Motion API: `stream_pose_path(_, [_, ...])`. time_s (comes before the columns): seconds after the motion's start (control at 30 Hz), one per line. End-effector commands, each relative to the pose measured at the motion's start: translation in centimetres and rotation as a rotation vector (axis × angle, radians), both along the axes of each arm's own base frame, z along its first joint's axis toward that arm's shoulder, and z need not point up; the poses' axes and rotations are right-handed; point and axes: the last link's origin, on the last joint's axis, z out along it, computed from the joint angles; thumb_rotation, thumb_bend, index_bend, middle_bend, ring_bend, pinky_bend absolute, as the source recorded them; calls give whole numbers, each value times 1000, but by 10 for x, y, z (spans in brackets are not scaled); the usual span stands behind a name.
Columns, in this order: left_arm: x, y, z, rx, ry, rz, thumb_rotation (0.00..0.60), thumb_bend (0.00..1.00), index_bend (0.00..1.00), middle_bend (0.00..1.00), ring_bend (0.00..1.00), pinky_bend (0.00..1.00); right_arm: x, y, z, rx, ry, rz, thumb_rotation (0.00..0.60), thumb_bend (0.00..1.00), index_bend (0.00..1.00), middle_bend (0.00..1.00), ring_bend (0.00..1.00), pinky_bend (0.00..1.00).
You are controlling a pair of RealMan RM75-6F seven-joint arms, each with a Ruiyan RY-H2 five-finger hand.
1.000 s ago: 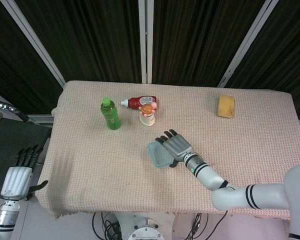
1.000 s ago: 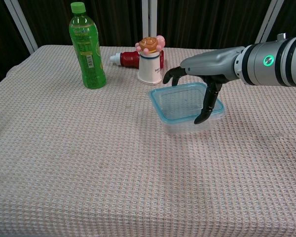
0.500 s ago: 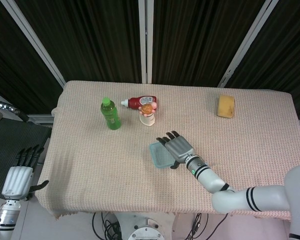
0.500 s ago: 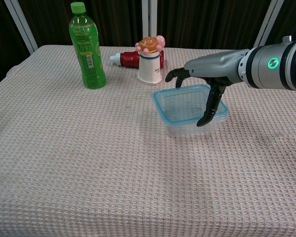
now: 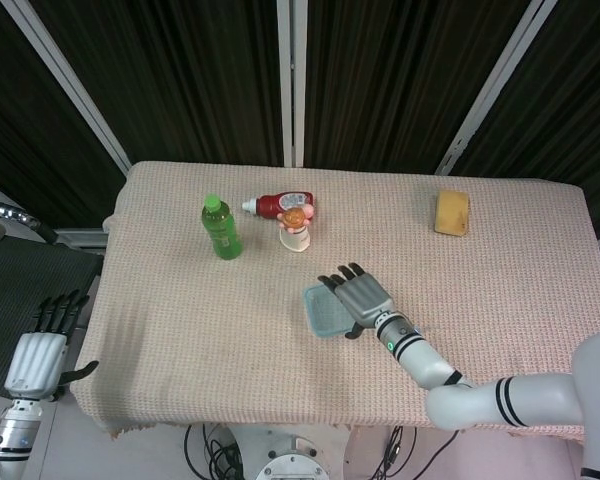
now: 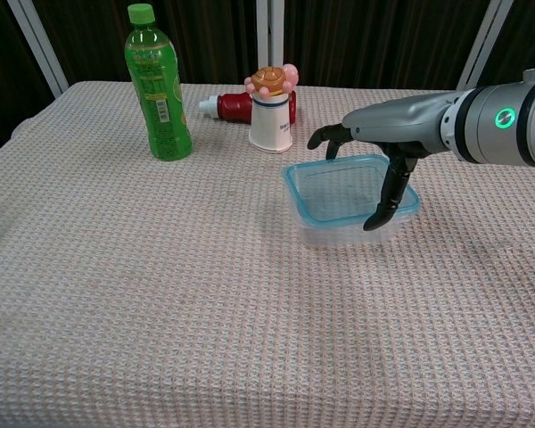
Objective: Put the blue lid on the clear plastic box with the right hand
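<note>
The clear plastic box [image 6: 341,234] stands mid-table, and the blue-rimmed lid [image 6: 339,190] lies on top of it. My right hand [image 6: 388,134] arches over the lid. Its thumb comes down on the lid's near right edge and its fingers curl over the far edge, so it grips the lid. In the head view the same right hand [image 5: 362,297] covers the right part of the lid [image 5: 323,312]. My left hand [image 5: 35,352] hangs off the table's left side with its fingers apart, holding nothing.
A green bottle [image 6: 159,89] stands at the back left. A red bottle [image 6: 227,107] lies on its side behind a white cup [image 6: 271,125] with a toy on top, just beyond the box. A yellow sponge [image 5: 451,212] sits far right.
The right hand has slid a little to the right, and the box with the lid on it has shifted right with it. The left hand has not moved.
</note>
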Motion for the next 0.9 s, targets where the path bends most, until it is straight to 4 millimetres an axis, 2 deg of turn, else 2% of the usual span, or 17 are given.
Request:
stream_pose_path(0.03, [0, 0, 0, -2, 0, -1, 600, 0, 58, 0, 0, 0, -1, 1, 1, -3, 0, -2, 600, 16, 0, 236, 0, 0])
stream_pose_path(0.6, [-1, 1, -2, -5, -4, -3, 600, 0, 58, 0, 0, 0, -5, 8, 10, -20, 3, -19, 600, 0, 0, 201, 0, 0])
stream_pose_path(0.9, [-1, 1, -2, -5, -4, -3, 600, 0, 58, 0, 0, 0, -4, 9, 8, -16, -1, -23, 600, 0, 0, 187, 0, 0])
